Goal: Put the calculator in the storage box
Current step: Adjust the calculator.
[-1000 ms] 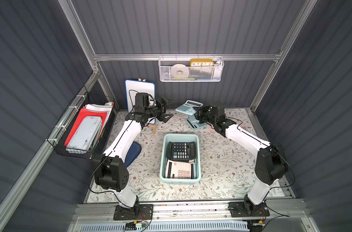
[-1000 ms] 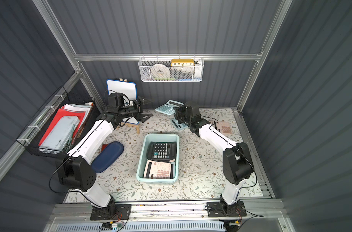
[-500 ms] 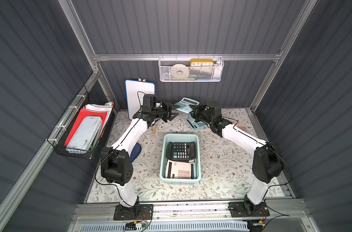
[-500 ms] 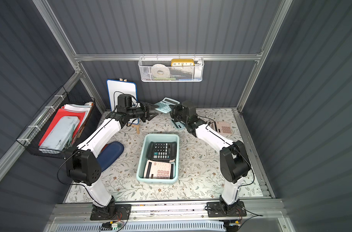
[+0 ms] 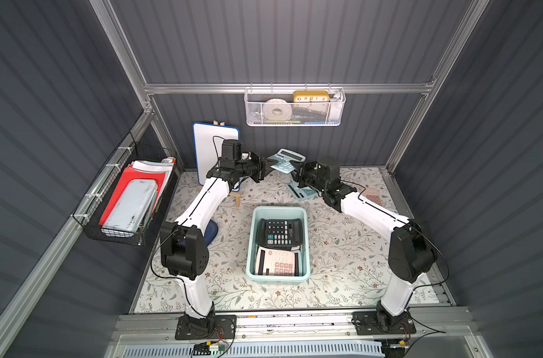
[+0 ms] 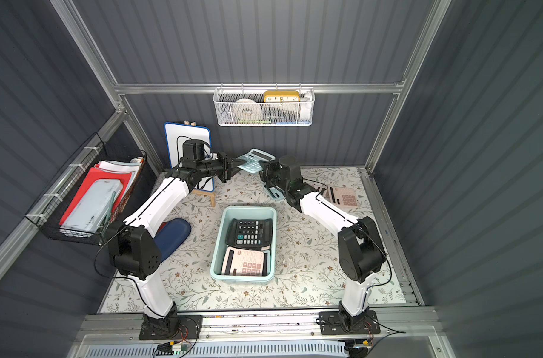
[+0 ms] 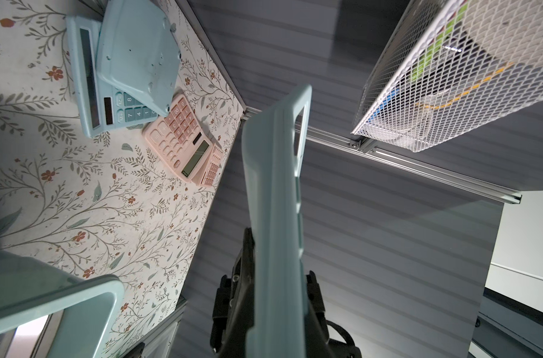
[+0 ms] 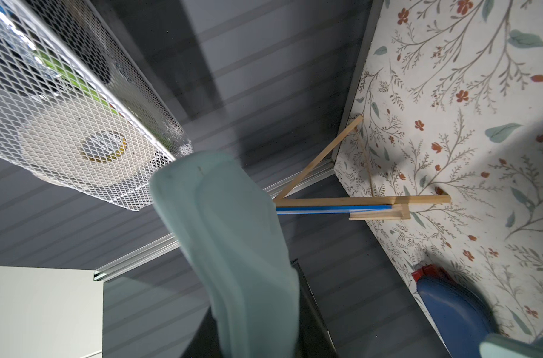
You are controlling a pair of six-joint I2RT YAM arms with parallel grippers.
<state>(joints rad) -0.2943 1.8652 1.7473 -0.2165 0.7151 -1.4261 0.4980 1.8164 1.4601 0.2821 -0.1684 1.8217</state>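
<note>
Handover step. The pale blue plastic desk calculator (image 5: 287, 159) was in the air at the back wall, well behind the pale mint-green rectangular plastic storage box (image 5: 252, 248). Left gripper (image 5: 266, 163) pinched 1 end; right gripper (image 5: 296, 170) looked clamped on the other. Next, I'd say: right lets go, left carries it over the box and lowers it flat. Count: 2 in box, black calculator (image 5: 279, 232) and pink-and-white calculator (image 5: 276, 263). On floral mat (image 5: 341, 241): 2 stacked pale blue calculators (image 7: 90, 77), 2 overlapping pink calculators (image 7: 177, 139).

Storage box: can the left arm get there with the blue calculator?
Probably yes, but not quite yet. The left tool grips one end of the blue calculator in the air, and the right tool is at the other end. The storage box is open on top, with nothing over it.
</note>
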